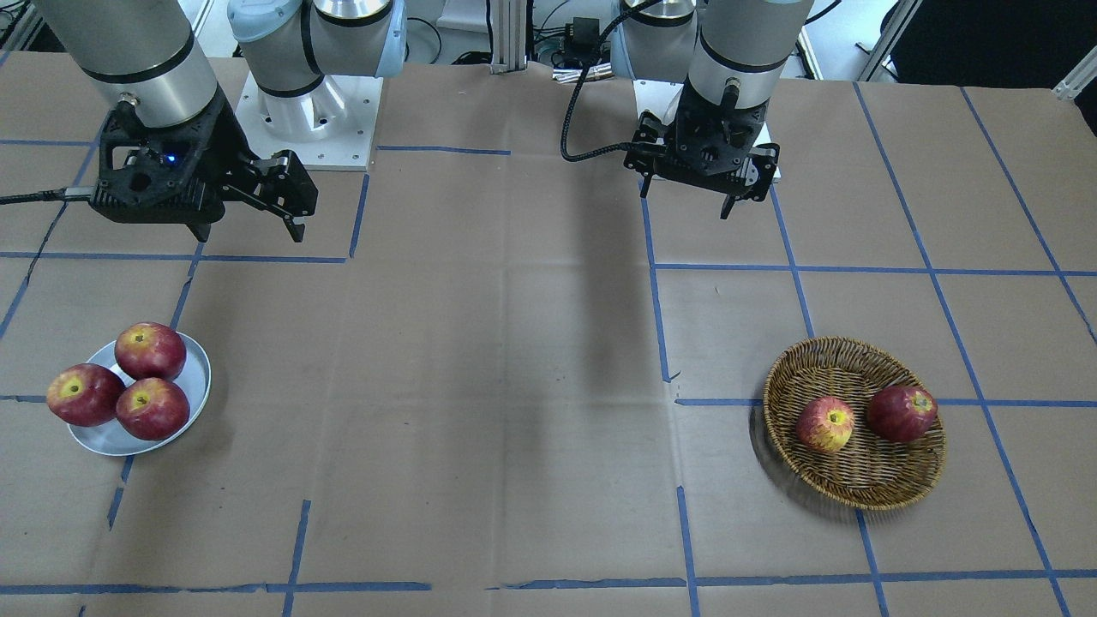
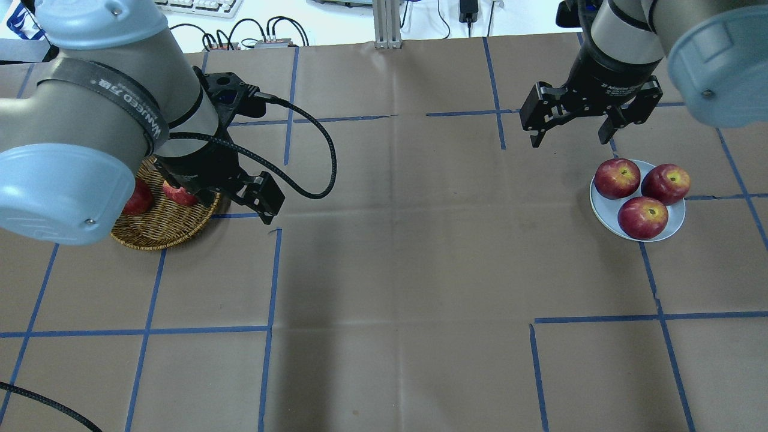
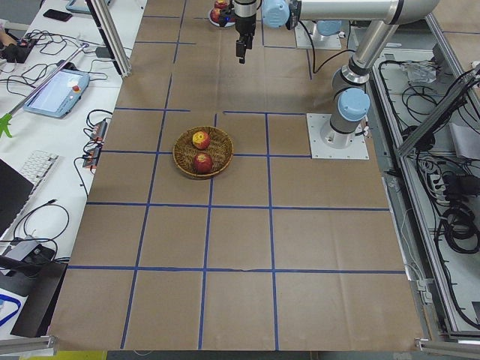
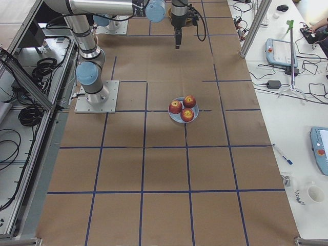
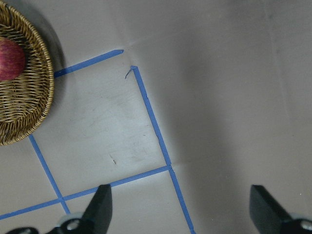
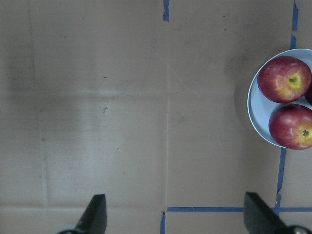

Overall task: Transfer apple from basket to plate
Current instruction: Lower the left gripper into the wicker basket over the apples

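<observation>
Front view: round tan wicker basket (image 1: pixel 857 499), two apples: the pale red-and-yellow apple (image 1: pixel 825 423) and one dark red apple (image 1: pixel 902 412); plain silvery-grey round plate (image 1: pixel 98 437), three dark red apples (image 1: pixel 151 351).
Left wrist view: left gripper (image 5: pixel 179 187) spread wide, empty; basket well beyond the fingertip at the view's left.
Right wrist view: right gripper (image 6: pixel 174 195) spread wide, empty; plate well beyond the fingertip at the view's right.

basket (image 2: pixel 168 227) half behind left arm (image 2: pixel 90 120), plate (image 6: pixel 254 105) cut by edge
</observation>
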Available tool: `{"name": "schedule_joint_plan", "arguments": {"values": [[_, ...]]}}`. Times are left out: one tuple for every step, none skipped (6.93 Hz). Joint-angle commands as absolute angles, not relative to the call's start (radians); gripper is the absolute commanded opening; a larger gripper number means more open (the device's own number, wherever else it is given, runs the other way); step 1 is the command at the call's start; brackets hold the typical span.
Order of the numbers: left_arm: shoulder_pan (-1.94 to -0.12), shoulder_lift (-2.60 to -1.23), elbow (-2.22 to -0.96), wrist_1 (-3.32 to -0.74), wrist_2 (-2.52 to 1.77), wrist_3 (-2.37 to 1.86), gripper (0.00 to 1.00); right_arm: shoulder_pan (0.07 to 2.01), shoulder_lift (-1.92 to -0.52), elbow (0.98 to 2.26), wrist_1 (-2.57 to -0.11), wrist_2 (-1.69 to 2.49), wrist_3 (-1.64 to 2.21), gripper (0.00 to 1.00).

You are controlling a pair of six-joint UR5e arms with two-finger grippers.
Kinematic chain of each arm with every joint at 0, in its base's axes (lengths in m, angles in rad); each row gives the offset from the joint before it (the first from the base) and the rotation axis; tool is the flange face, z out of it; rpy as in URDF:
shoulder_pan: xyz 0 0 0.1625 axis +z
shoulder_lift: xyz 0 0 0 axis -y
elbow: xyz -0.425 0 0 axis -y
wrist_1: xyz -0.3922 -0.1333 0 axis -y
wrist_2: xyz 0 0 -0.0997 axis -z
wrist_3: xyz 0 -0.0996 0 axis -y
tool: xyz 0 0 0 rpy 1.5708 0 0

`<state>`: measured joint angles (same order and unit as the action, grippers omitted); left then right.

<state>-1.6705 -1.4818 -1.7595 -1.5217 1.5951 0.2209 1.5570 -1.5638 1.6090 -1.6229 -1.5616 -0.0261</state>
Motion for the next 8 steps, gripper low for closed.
{"name": "schedule_joint_plan", "arguments": {"values": [[-1.671, -1.482, -1.759, -1.522, 1.595, 0.221, 0.99, 1.557, -1.565, 1.609, -1.623, -1.562, -0.026, 1.0], [-1.671, -1.482, -1.759, -1.522, 1.597, 0.222, 0.99, 1.557, -1.565, 1.609, -1.623, -1.562, -0.026, 1.0], [-1.669, -1.482, -1.759, -1.52, 1.598, 0.222, 0.99, 1.557, -1.565, 1.609, -1.623, -1.562, -0.026, 1.0], [-1.669, -1.482, -1.759, -1.517, 1.598, 0.227, 0.99, 1.557, -1.563, 1.609, -1.623, -1.562, -0.026, 1.0], [-1.669, -1.482, -1.759, -1.517, 1.601, 0.227, 0.99, 1.557, -1.565, 1.609, -1.623, -1.562, -0.026, 1.0], [-1.667, -1.482, -1.759, -1.522, 1.605, 0.232, 0.99, 1.557, -1.565, 1.609, -1.623, -1.562, -0.026, 1.0], [-1.661, -1.48, -1.759, -1.529, 1.605, 0.236, 0.99, 1.557, -1.565, 1.609, -1.623, -1.562, -0.026, 1.0], [-1.654, -1.48, -1.759, -1.531, 1.606, 0.236, 0.99, 1.557, -1.565, 1.609, -1.623, -1.562, -0.026, 1.0]]}}
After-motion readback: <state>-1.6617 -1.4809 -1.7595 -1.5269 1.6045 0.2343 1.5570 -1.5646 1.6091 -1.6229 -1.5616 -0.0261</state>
